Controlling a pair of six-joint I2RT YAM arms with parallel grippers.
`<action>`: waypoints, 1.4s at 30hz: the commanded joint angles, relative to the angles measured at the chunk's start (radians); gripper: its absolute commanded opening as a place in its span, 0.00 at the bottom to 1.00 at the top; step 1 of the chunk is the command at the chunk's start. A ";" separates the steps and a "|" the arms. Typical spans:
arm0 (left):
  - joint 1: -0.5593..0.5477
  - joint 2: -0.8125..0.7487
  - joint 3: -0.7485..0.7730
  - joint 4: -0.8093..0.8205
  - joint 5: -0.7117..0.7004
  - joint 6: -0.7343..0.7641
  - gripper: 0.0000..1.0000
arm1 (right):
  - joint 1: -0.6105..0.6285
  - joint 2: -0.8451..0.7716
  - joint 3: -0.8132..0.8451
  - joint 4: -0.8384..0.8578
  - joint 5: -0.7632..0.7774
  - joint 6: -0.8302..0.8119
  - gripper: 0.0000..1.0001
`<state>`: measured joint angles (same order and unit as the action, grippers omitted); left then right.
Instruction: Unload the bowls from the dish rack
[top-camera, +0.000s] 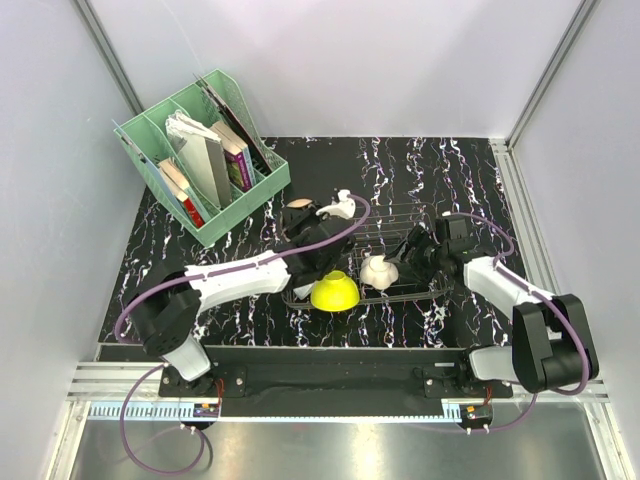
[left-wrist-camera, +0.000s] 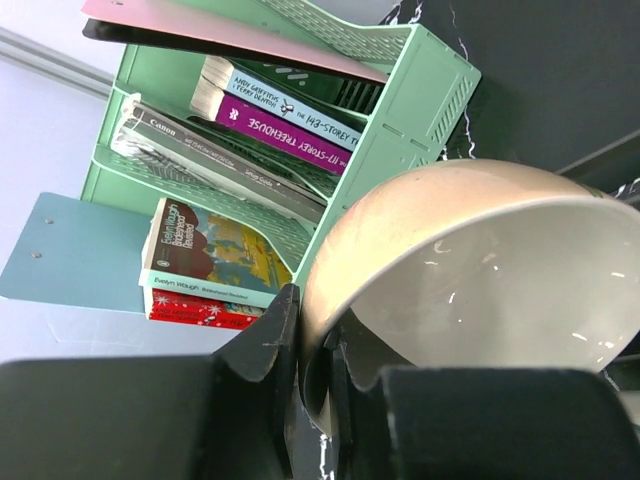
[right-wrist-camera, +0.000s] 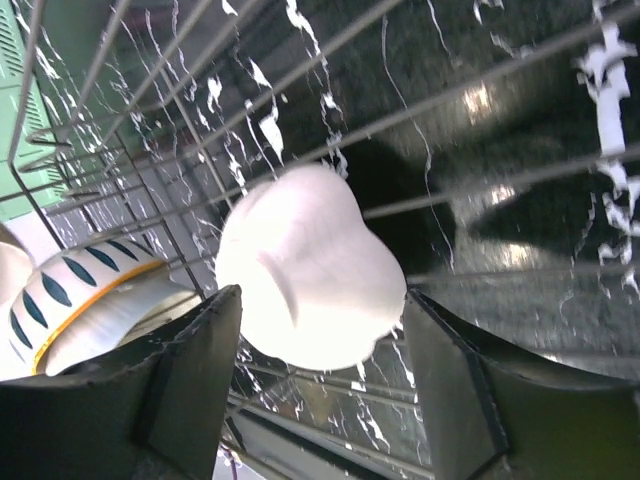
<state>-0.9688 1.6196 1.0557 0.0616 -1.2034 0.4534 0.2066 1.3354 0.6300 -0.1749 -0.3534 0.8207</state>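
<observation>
Black table (top-camera: 450, 170) with white marbled veins; pale walls (top-camera: 350, 60) on three sides. Mint-green organiser (top-camera: 243, 214) holding books (top-camera: 215, 165) at far left; wire dish rack (top-camera: 392, 226) mid-table.

Top view: yellow-green bowl (top-camera: 335, 291) upside down at the rack's near-left edge, white bowl (top-camera: 380, 270) in the rack just beside it. The left gripper (top-camera: 302, 222) sits over the rack's left end. The left wrist view shows its fingers (left-wrist-camera: 265, 350) clamped on the rim of a tan bowl (left-wrist-camera: 470, 260), with the organiser behind.

The right gripper (top-camera: 412, 250) is at the white bowl. The right wrist view shows its fingers (right-wrist-camera: 190, 380) apart and straddling the bowl, contact unclear. It also shows a leaf-patterned bowl (right-wrist-camera: 90, 290) among the wires, not made out from above.
</observation>
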 joint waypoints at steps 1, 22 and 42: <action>0.022 -0.096 0.105 -0.017 -0.018 -0.105 0.00 | 0.020 -0.067 0.052 -0.127 -0.001 0.011 0.75; 0.125 -0.329 0.234 -0.538 0.088 -0.629 0.00 | 0.037 -0.123 0.358 -0.245 -0.053 0.003 0.75; 0.453 -0.480 0.029 -0.841 0.697 -1.094 0.00 | 0.040 -0.217 0.593 -0.521 0.190 -0.160 0.79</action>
<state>-0.5659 1.1297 1.1084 -0.8333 -0.6338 -0.5404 0.2394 1.1683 1.2095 -0.5999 -0.2962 0.7269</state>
